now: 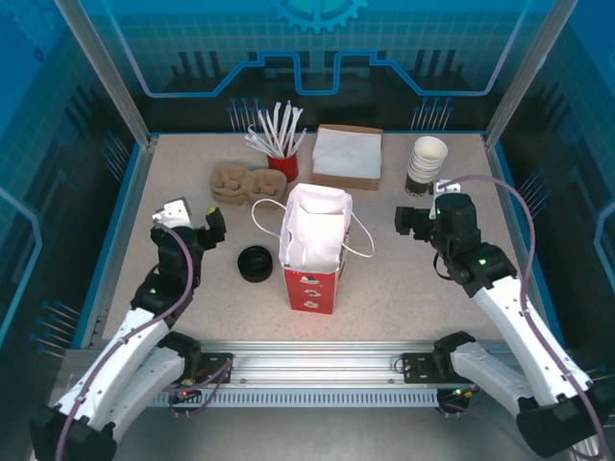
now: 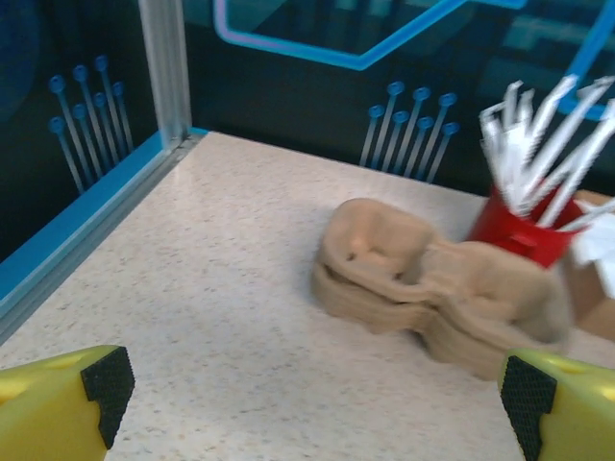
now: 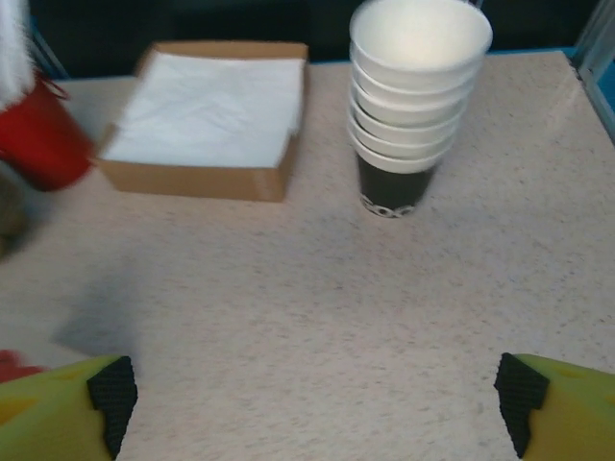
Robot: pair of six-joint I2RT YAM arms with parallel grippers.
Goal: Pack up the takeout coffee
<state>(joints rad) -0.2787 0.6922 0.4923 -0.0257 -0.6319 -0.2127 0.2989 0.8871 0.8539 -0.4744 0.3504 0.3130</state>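
The takeout coffee, a lidded dark green cup, is out of view. A red-and-white paper bag (image 1: 312,248) stands open at mid-table, its inside hidden from me. My left gripper (image 1: 199,224) (image 2: 317,389) is open over bare table, left of the bag, facing the brown pulp cup carriers (image 2: 437,288). My right gripper (image 1: 421,217) (image 3: 312,396) is open too, with nothing between its fingers. It points at a stack of lidless white-rimmed cups (image 3: 418,96) at the back right.
A low stack of black lids (image 1: 255,263) lies left of the bag. The cup carriers (image 1: 245,182), a red holder of white stirrers (image 1: 282,161) (image 2: 524,230) and a brown box of napkins (image 1: 348,156) (image 3: 207,115) line the back. Blue-edged walls (image 2: 86,216) bound the table.
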